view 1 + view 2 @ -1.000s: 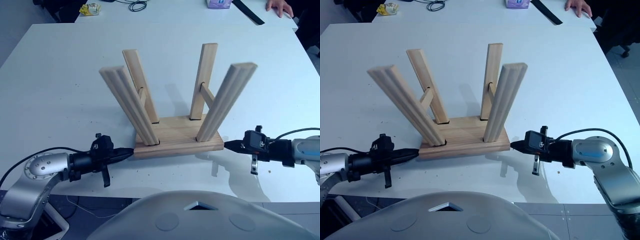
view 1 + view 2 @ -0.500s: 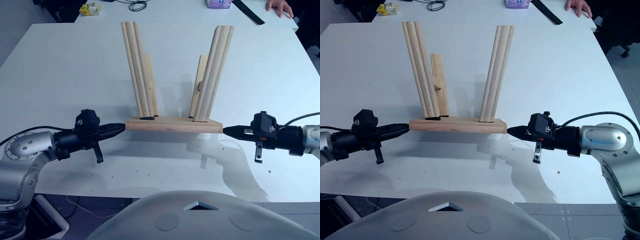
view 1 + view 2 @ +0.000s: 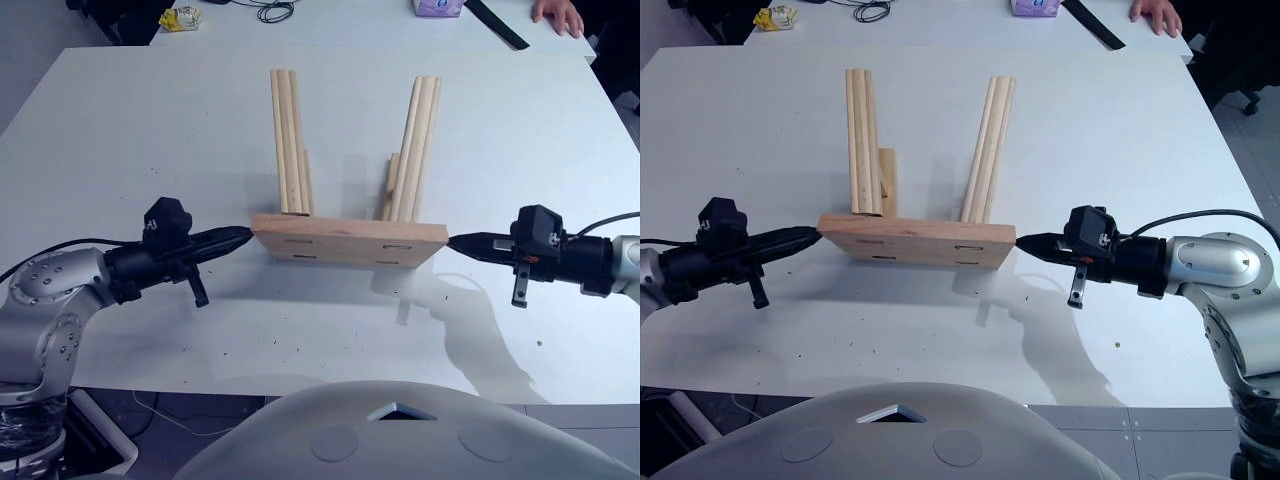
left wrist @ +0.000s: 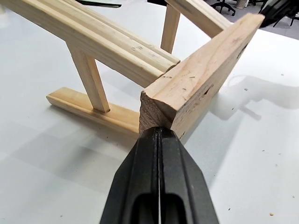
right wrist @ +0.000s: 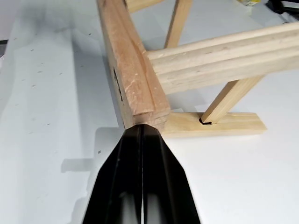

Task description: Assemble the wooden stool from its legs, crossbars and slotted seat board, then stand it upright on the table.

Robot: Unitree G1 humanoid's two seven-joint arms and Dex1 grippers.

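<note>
Squeezing the seat board (image 3: 348,242) between our left gripper (image 3: 241,235) and right gripper (image 3: 457,240), both closed, we must press evenly inward.

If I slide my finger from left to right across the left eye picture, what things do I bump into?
left gripper → seat board of the wooden stool → right gripper

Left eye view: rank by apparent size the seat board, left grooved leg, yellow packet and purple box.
1. seat board
2. left grooved leg
3. yellow packet and purple box: alike, both far off, box cut by the frame edge.
</note>
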